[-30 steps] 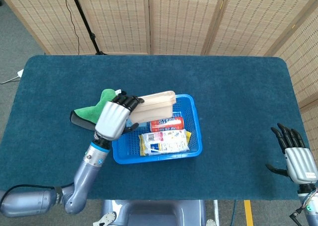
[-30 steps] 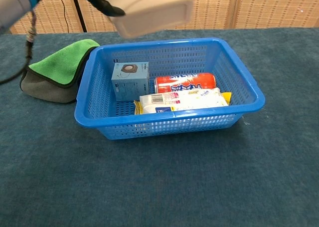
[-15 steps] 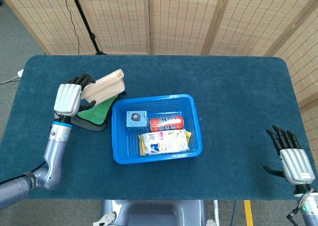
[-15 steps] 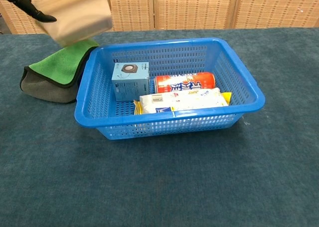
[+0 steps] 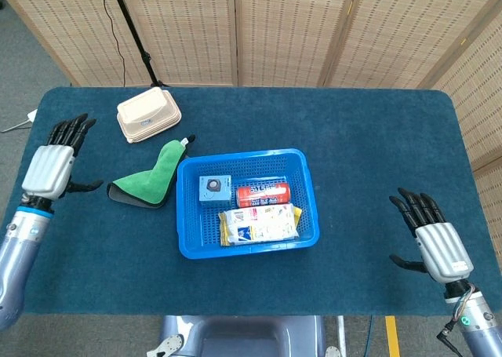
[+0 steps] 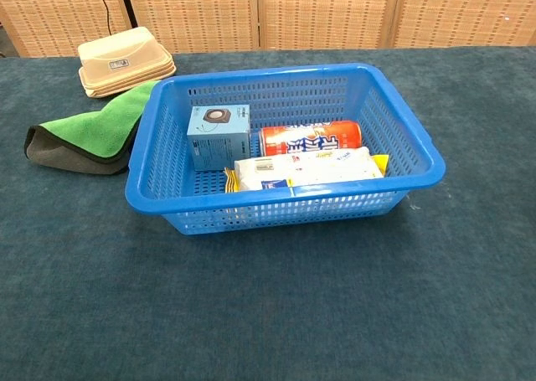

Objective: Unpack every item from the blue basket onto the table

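The carpet-like teal desk carries the perforated plastic blue basket at its middle, long axis running left-right. Inside lie a glossy wipes pack, a red can on its side lengthwise, and a small upright box. Both left hand and right hand hover empty, fingers spread

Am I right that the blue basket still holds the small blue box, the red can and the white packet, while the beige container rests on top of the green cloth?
Not quite. The blue basket does hold the small blue box, red can and white packet, but the head view shows the beige container on the table beside the green cloth, not on it.
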{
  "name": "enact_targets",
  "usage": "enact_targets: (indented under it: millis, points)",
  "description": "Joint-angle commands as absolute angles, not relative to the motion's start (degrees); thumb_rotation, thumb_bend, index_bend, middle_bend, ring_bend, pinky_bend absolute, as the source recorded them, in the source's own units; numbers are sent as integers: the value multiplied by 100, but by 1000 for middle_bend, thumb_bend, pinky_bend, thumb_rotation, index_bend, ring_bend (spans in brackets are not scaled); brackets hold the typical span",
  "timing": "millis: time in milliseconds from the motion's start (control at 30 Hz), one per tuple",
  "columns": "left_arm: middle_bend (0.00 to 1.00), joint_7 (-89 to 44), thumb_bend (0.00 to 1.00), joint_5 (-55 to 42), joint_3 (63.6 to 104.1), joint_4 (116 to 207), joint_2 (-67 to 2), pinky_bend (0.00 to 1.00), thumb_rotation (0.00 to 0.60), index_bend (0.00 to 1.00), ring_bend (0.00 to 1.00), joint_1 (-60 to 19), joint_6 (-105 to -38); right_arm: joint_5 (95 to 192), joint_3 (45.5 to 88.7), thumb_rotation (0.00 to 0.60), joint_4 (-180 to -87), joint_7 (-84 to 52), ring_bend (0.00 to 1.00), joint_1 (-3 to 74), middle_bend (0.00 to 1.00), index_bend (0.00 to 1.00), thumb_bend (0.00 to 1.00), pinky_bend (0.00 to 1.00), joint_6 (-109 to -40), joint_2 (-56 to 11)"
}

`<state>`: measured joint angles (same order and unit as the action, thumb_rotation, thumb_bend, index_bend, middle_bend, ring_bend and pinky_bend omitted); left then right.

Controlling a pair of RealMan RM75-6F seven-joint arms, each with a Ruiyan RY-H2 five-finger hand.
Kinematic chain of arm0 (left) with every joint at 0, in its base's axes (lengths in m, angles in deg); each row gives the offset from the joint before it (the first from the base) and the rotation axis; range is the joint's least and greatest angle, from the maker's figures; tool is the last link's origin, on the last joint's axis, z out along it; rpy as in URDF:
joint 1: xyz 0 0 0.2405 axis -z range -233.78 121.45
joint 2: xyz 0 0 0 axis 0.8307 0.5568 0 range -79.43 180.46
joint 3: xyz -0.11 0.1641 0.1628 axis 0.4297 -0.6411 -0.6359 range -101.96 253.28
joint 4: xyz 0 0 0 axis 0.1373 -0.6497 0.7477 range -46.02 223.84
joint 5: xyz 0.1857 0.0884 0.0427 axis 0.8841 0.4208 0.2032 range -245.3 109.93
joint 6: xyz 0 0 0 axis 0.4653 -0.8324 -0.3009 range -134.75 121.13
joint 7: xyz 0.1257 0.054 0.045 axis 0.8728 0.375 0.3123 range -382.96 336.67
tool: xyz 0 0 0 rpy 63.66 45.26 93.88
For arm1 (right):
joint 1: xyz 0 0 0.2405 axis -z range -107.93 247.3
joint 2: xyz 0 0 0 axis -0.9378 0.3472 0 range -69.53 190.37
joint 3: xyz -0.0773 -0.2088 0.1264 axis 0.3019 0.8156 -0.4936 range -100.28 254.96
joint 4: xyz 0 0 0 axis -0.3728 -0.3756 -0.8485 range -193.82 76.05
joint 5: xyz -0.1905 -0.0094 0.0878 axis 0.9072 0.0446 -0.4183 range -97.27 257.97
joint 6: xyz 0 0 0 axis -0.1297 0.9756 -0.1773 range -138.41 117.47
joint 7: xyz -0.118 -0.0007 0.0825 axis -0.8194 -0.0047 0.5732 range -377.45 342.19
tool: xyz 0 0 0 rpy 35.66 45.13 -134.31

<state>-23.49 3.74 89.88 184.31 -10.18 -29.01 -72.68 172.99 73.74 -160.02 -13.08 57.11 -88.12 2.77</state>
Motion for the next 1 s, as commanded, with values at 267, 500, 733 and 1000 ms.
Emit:
enact_targets:
  millis: [267,500,733,1000]
  points:
    - [0,-3021,98,977,8395,18684,-520,0,600,0,0,-3862,-8186,17063,6835,600,-16985,-2937,0,4984,0,0,0,0,-8192,425]
    - [0,-3357,98,1112,8234,18781,-319,0,600,0,0,-4412,-8821,15968,6293,600,-17584,-4443,0,3946,0,0,0,0,-7190,-118]
    - [0,-3145,98,1106,8267,18940,-279,0,600,0,0,-4515,-8979,14884,6146,600,-17009,-5353,0,3023,0,0,0,0,-6672,-1316]
    - [0,-2658,99,1159,8269,19032,-430,0,600,0,0,-4386,-8824,14208,6069,600,-15406,-5368,10,2277,24,1,0,114,-6370,-2603]
